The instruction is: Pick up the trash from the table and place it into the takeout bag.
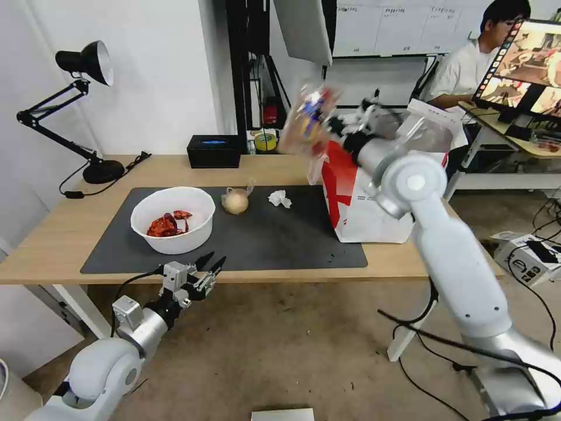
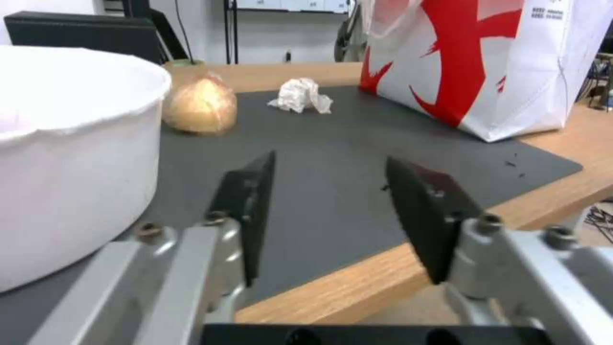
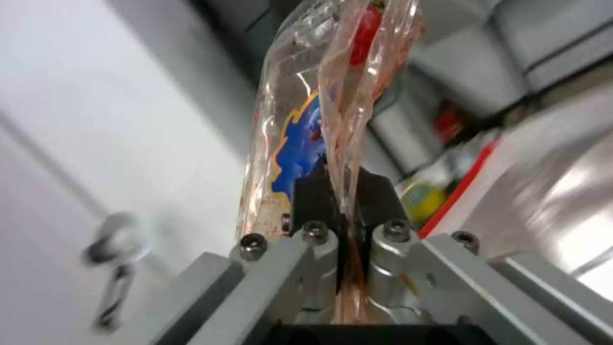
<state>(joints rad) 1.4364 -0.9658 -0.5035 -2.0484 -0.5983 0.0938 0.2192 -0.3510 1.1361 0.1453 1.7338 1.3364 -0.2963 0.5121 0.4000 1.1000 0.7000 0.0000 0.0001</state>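
Observation:
My right gripper (image 1: 338, 125) (image 3: 342, 179) is shut on a clear plastic bag with red residue, held up in the air just left of the takeout bag's (image 1: 362, 207) (image 2: 498, 67) open top. On the dark mat (image 1: 280, 237) (image 2: 332, 143) lie the white bowl (image 1: 181, 241) (image 2: 70, 158) with red scraps, the bagged beige ball (image 1: 236, 202) (image 2: 199, 105) and the crumpled tissue (image 1: 279, 199) (image 2: 300, 96). My left gripper (image 1: 210, 262) (image 2: 329, 160) hangs open at the table's (image 1: 52, 234) front edge, just right of the bowl.
A black desk lamp (image 1: 87, 64) stands at the back left and a black box (image 1: 214, 151) at the back middle. Right of the table are another desk with a monitor (image 1: 526, 64), a small box (image 1: 526, 257) and cables on the floor.

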